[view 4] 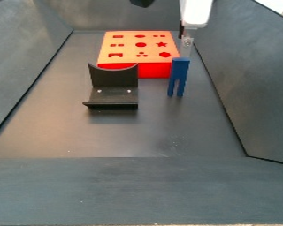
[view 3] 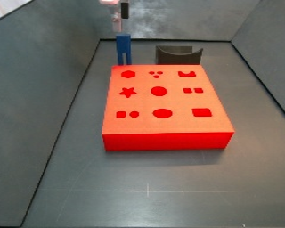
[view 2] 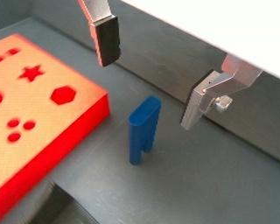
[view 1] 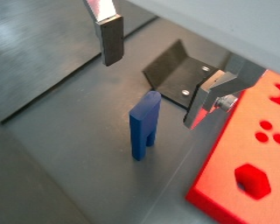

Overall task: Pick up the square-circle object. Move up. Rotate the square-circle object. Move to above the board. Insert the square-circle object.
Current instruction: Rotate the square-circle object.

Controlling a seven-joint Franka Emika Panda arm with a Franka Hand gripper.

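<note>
The square-circle object is a narrow blue block standing upright on the dark floor, just off a short side of the board, which is flat and red with shape cutouts. In both wrist views my gripper hangs open above the block, its two fingers spread wide on either side and touching nothing. The block's top sits below the fingertips. In a side view the blue block stands beside the board, with the gripper directly over it. The block's lower end splits into two legs.
The fixture, a dark L-shaped bracket on a base plate, stands on the floor near the board's end, a little way from the block. Grey walls enclose the floor on all sides.
</note>
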